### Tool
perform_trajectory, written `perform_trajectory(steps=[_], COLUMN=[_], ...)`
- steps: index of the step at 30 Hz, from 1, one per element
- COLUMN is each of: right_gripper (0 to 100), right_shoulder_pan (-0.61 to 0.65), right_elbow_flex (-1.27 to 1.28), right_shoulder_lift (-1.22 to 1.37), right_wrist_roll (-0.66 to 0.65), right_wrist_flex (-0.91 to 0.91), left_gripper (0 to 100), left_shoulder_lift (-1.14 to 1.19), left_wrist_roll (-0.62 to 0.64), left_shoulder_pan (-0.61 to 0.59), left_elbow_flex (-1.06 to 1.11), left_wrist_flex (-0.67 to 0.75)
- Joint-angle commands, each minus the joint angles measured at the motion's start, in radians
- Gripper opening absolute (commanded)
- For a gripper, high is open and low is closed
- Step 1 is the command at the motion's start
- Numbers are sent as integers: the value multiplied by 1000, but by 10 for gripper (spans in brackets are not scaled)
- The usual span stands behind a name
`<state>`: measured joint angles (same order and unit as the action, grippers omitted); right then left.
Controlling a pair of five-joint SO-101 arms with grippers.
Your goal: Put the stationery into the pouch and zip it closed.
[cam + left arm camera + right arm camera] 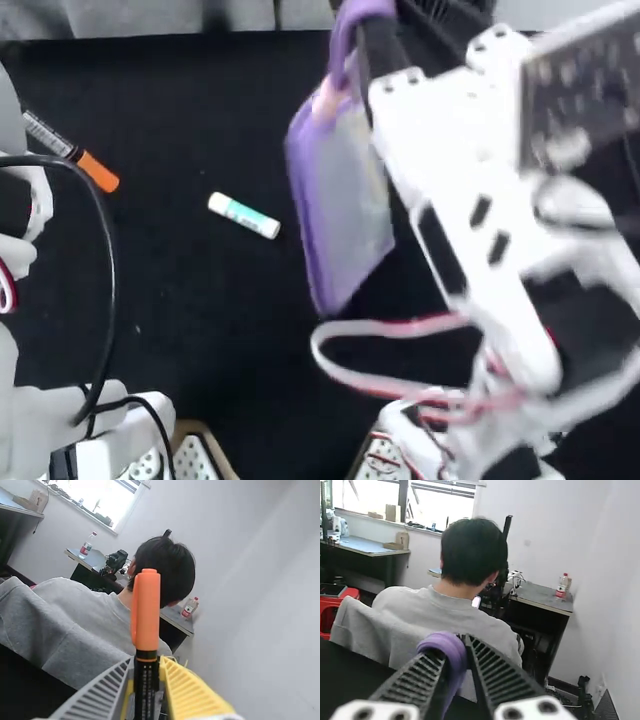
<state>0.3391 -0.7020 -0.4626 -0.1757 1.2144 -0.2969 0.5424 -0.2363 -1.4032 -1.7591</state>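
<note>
Pouch [340, 200] hangs from right tool [462, 645] near table's [200, 300] far edge.

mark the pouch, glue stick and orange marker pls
pouch [335, 200], high view, purple front panel.
glue stick [243, 215], high view, mid body.
orange marker [145, 630], left wrist view, orange cap.

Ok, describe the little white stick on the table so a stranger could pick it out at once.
On the black table, look between the orange-capped marker at one edge and the hanging purple pouch. The white stick lies flat there, alone; short, with a teal band, it is neither held nor lifted.
</note>
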Motion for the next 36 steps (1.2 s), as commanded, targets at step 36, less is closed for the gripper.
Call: perform_trajectory(steps=[36], right_gripper=[11], right_shoulder_pan=[-83], right_elbow_flex=[-2], right_shoulder_lift=[-306], right_wrist_roll=[-98], right_wrist_flex=[292], left_gripper=[30], left_shoulder_lift=[-23], left_wrist_roll=[-3], left_shoulder_pan=[588], left_elbow_flex=[819], left_wrist_flex=[350])
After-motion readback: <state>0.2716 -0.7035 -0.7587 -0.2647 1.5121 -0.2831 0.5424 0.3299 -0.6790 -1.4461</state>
